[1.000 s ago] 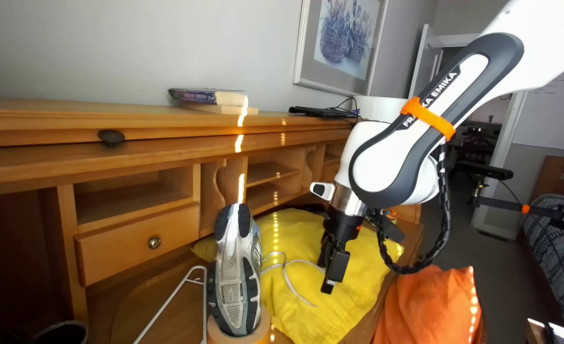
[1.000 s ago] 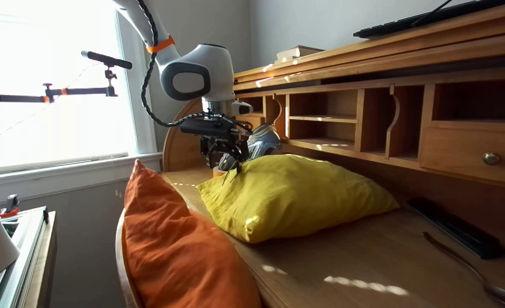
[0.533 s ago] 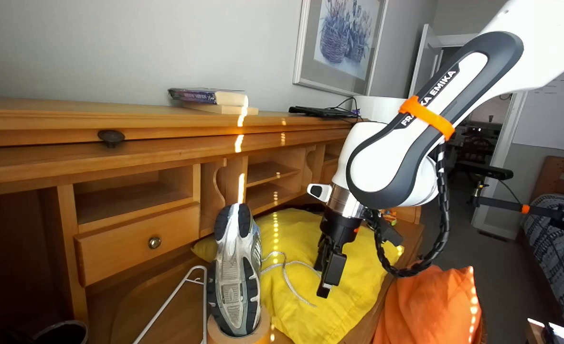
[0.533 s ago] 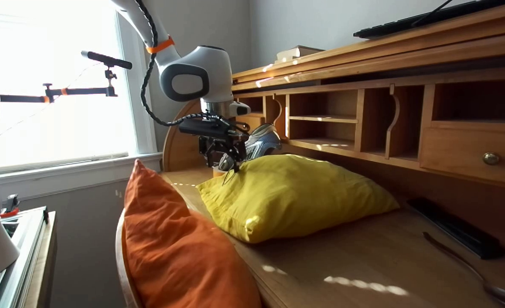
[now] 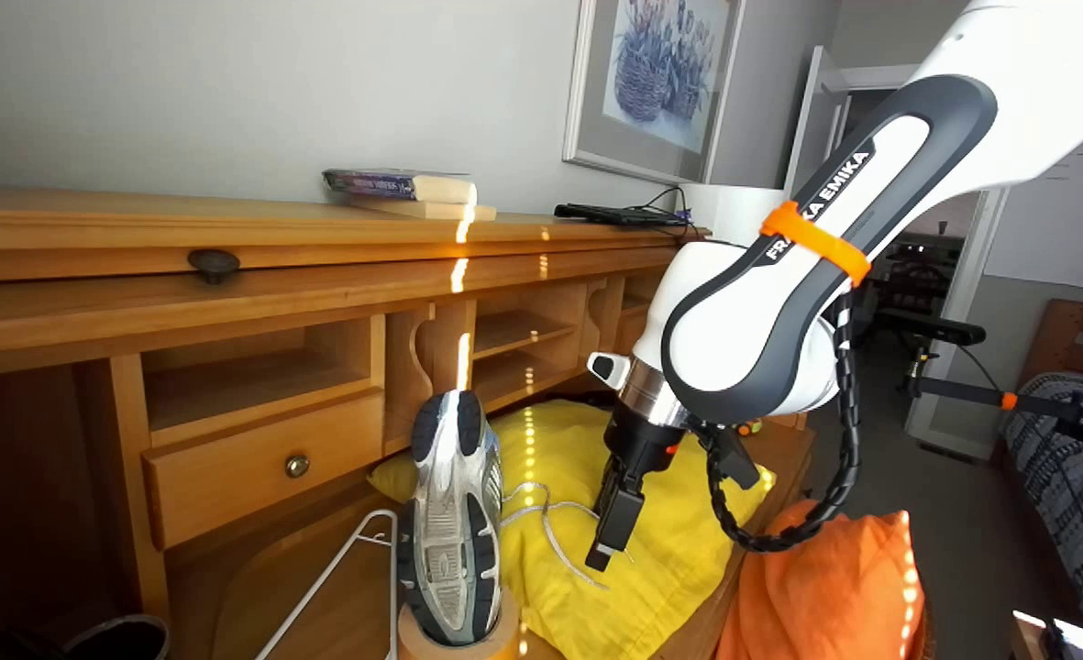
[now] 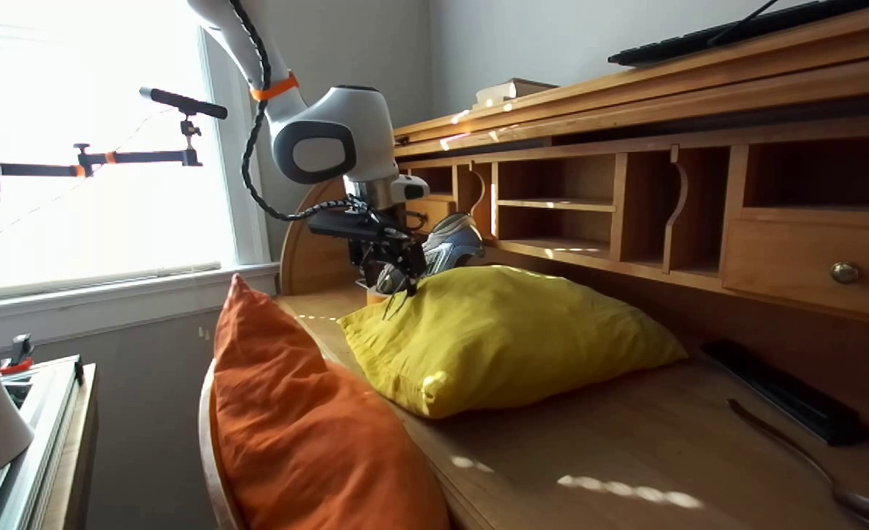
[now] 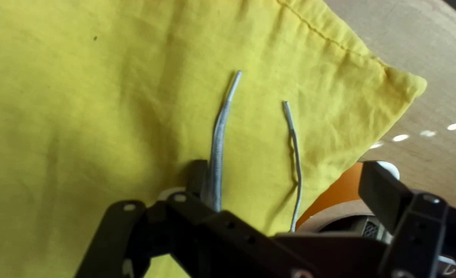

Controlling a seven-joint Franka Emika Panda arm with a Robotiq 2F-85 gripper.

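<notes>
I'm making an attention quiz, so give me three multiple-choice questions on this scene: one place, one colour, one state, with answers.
1. Where does the running shoe rest?
A) in a drawer
B) end-down in the tape roll
C) on the books

2. What colour is the cushion beneath the shoelaces?
A) blue
B) green
C) yellow

3. How do the jaws stand?
A) open
B) shut
C) gripping a book

1 B: an exterior view shows the tape roll around its lower end.
2 C: the wrist view shows yellow cloth.
3 A: the wrist view shows them wide apart.
</notes>
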